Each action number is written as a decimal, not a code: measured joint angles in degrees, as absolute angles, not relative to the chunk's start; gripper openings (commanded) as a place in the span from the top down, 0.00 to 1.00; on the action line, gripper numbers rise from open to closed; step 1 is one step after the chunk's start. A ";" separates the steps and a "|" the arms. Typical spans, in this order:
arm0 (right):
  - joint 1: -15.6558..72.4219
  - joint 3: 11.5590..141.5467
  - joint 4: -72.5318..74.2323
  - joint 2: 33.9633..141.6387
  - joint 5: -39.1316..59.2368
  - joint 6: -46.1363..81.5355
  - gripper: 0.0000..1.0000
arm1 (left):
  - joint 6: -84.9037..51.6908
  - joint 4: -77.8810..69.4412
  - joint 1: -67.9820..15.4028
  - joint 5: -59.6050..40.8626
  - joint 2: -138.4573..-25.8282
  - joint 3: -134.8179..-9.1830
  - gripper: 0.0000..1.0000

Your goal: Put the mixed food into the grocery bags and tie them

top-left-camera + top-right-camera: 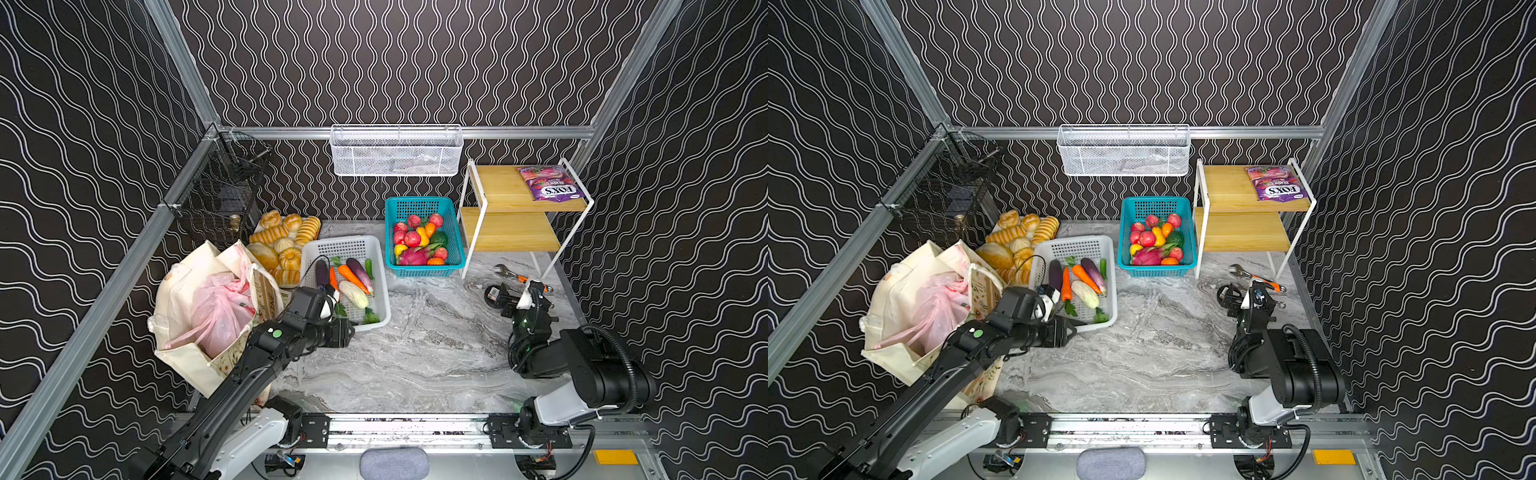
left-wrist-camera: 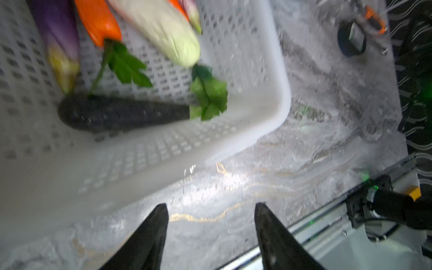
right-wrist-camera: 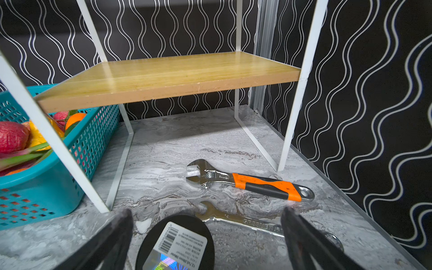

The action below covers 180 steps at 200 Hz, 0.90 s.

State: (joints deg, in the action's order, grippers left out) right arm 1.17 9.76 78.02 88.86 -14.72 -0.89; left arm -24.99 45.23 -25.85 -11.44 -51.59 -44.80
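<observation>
Where the left wrist view looks down its own fingers, the left claw [image 2: 210,208] stands apart and holds nothing. It hangs over bare grey marble worktop [image 2: 304,145], just beside the near wall of a white basket [image 2: 268,93]. This blurred view alone shows a dark, almost black vegetable [image 2: 121,113] with green leaves lying along that wall. In both top views the left arm hides most of it.

The right claw [image 3: 205,217] is spread wide and empty. A black round disc with a barcode label [image 3: 175,243] lies on the worktop between its fingers, gripped by neither. Just beyond lie a plain steel spanner [image 3: 245,221] and an orange-handled adjustable wrench [image 3: 250,182], the spanner clear only in the right wrist view.

Only the top views show the bags. A cream canvas tote [image 1: 183,291] stands open on the left of the worktop beside the left arm, with a thin pink plastic bag [image 1: 220,311] inside it. A purple FOX'S pouch [image 1: 548,189] lies on the upper shelf of a wooden rack [image 1: 498,187] at the back right.

The white basket holds aubergines, carrots and a pale vegetable. A teal basket [image 1: 455,232] holds red and yellow fruit. Golden bread rolls [image 1: 282,245] sit behind the tote.
</observation>
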 measured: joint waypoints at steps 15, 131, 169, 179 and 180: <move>1.19 9.76 77.78 88.86 -14.72 -0.89 0.00 | -25.76 47.62 -26.55 -11.86 -52.42 -45.39 0.28; 1.39 9.76 77.38 88.86 -14.94 -0.89 0.00 | -17.30 18.68 -24.21 1.83 -79.18 -49.25 0.20; 1.39 9.72 77.38 88.86 -15.16 -0.89 0.00 | -13.76 5.72 -21.91 2.83 -86.35 -50.54 0.16; 1.39 9.54 77.52 88.86 -15.16 -0.89 0.00 | -12.80 3.66 -21.82 2.90 -85.58 -49.80 0.15; 1.39 9.54 77.52 88.86 -15.16 -0.89 0.00 | -12.71 3.46 -21.80 2.92 -85.45 -49.71 0.15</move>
